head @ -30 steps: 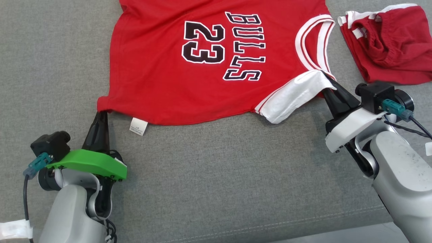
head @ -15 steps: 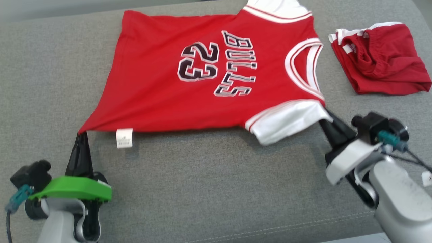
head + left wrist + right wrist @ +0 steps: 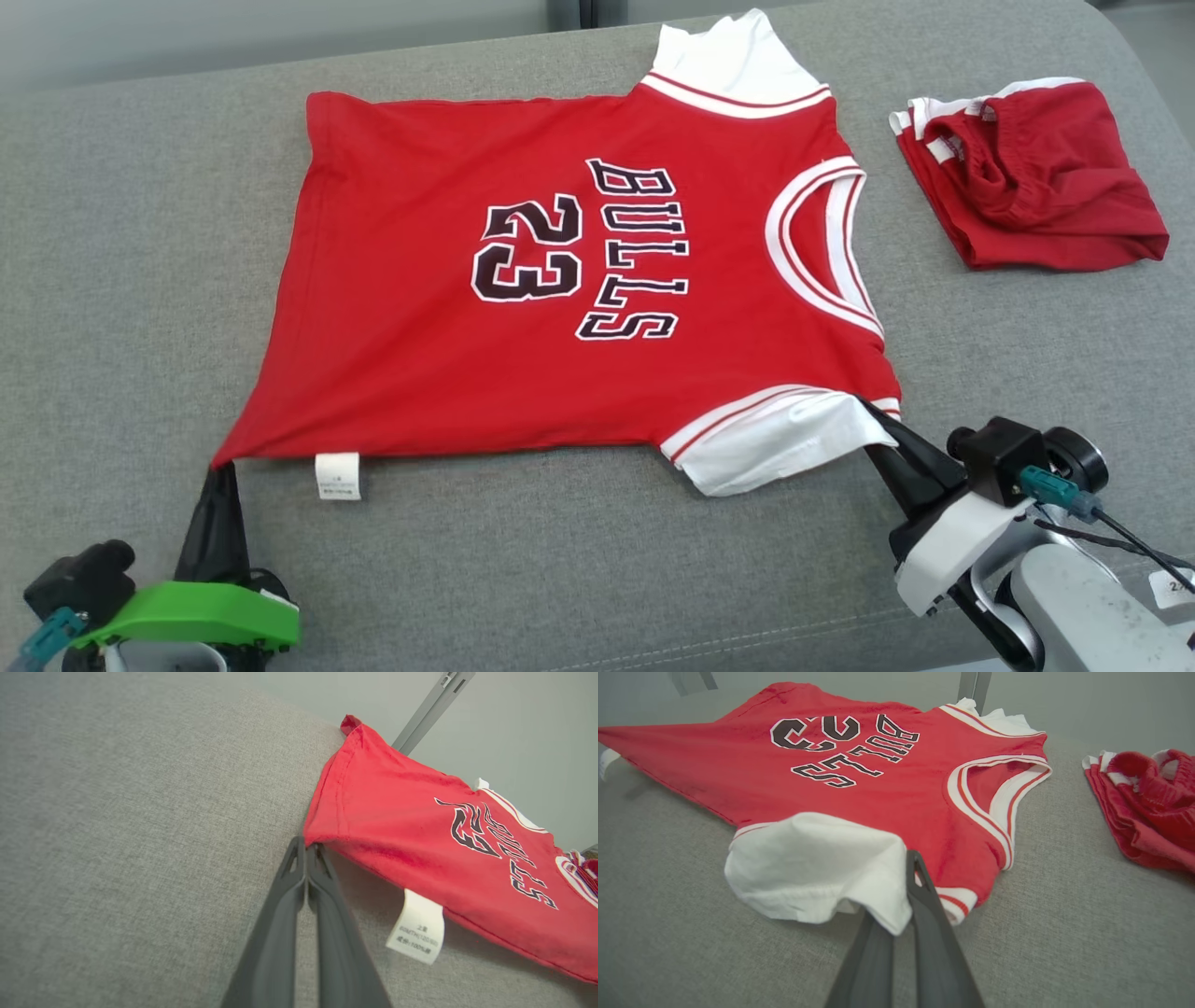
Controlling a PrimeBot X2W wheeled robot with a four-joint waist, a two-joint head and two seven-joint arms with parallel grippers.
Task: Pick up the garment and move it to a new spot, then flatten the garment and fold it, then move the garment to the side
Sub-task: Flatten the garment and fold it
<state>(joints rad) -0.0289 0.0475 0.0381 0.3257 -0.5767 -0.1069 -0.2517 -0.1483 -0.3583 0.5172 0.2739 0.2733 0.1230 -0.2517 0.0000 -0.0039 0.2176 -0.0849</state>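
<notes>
Drawn toward the robot since a second ago, the red Bulls jersey (image 3: 420,373) now sits well nearer than the shorts, and the head camera has tipped up, so its far hem corner and far white sleeve have come into view.

It lies print-up and nearly flat on the grey sofa cushion (image 3: 140,280). Its long axis runs across the robot, hem to the left and collar to the right. The crumpled red shorts (image 3: 1046,205) sit apart, beyond the collar on the right.

Both pincers hold the near long edge, so the whole garment lies away from them. The left gripper (image 3: 221,469) is pinched tight on the near hem corner, just beside the white care label (image 3: 337,476). The right gripper (image 3: 873,417) is clamped at the near shoulder, under the white sleeve (image 3: 775,448).

A lengthwise fold would likely carry this near edge up and away, both arms together.
</notes>
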